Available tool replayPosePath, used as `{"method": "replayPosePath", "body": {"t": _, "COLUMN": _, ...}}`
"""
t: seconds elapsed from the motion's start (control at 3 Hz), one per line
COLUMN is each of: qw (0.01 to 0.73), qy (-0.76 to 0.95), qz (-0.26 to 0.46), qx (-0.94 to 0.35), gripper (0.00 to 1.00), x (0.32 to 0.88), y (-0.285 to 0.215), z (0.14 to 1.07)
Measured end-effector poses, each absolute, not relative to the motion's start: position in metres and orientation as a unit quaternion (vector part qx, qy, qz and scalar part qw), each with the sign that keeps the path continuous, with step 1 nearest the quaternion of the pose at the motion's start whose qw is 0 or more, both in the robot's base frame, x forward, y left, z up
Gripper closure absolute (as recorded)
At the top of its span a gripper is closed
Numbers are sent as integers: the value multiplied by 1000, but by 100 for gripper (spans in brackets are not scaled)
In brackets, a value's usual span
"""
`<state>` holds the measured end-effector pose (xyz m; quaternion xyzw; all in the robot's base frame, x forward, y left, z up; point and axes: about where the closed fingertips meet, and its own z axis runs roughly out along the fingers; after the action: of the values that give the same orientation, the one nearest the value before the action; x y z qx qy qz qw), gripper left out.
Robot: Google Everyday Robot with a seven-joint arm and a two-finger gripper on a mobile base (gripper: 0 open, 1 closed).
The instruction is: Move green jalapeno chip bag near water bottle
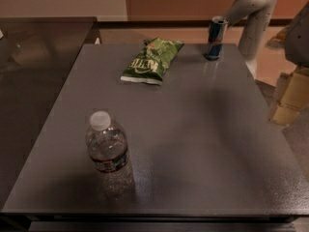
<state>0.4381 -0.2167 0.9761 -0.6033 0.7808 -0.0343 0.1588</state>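
Gripper position: partly in view at the right edge and holding nothing, but whether it is apart or together cannot be told. The white arm (254,23) also shows. It stands at the upper right, beyond the far right corner of the worktop (203,129), and touches none of the items on it.

Item positions on the grey worktop:

1. The green jalapeno chip bag (152,61) lies flat near the far edge, slightly left of centre. Its white lettering faces up, and one white sealed edge points toward the near side. Nothing holds it or touches it.
2. The water bottle (107,151) stands upright near the front left of the worktop (white cap on, dark label band around the middle). It is well apart from the chip bag, with bare worktop between them.
3. A slim blue-and-silver can (216,37) stands upright near the far right corner. It is to the right of the chip bag and not touching it. The lower part of the arm is just beyond it.

Surroundings: a darker surface (29,71) adjoins the worktop on the left. The gripper's tan fingers hang in the air off the right edge.
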Motion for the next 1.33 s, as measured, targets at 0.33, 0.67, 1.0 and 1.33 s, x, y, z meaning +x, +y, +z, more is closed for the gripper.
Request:
{"method": "replayPosePath", "body": {"t": 0.33, "qw": 159, "qy": 781, "qz": -34, "qx": -603, "gripper": 0, "x": 438, "y": -217, "z": 976}}
{"method": "replayPosePath", "body": {"t": 0.67, "qw": 159, "qy": 781, "qz": -34, "qx": -603, "gripper": 0, "x": 438, "y": -217, "z": 976}}
{"method": "replayPosePath", "body": {"t": 1.0, "qw": 181, "qy": 792, "qz": -23, "qx": -582, "gripper": 0, "x": 452, "y": -202, "z": 966}}
{"method": "replayPosePath", "body": {"t": 1.33, "qw": 223, "qy": 809, "qz": 1, "qx": -544, "gripper": 0, "x": 482, "y": -171, "z": 951}}
